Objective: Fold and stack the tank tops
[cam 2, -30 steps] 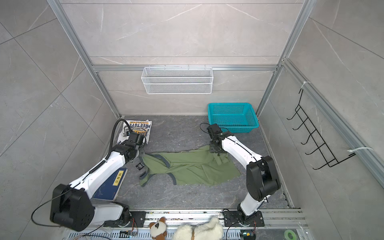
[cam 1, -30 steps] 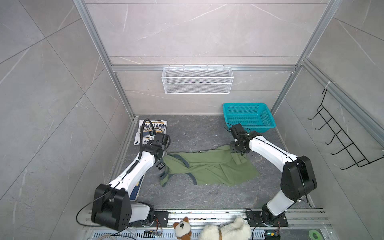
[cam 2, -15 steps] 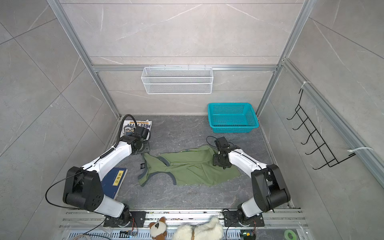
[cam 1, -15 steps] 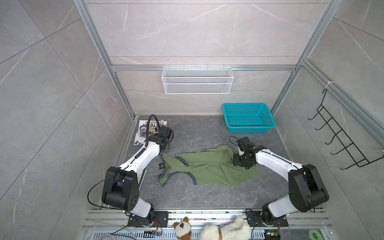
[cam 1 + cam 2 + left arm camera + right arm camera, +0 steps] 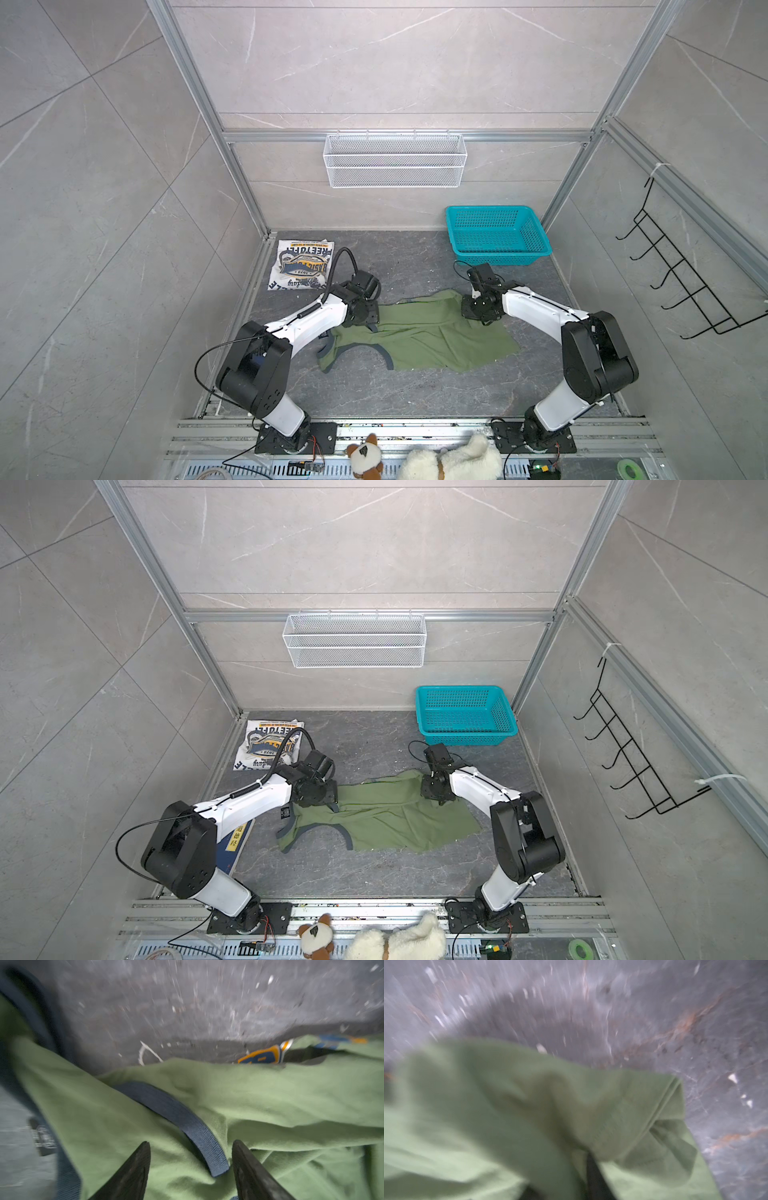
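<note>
Right claw (image 5: 473, 308) shifted, now pinching olive tank top (image 5: 419, 338).

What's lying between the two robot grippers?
The green tank top lies spread on the floor between the left gripper and the right gripper; both top views show it.

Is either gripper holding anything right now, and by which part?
The right gripper appears pinched on the olive green tank top at its hem edge. The left gripper holds nothing: its jaws stand open astride the navy trim.

Teal basket (image 5: 498, 258) back right; wire shelf (image 5: 395, 179) on wall; plush toys (image 5: 453, 462) by front rail.
</note>
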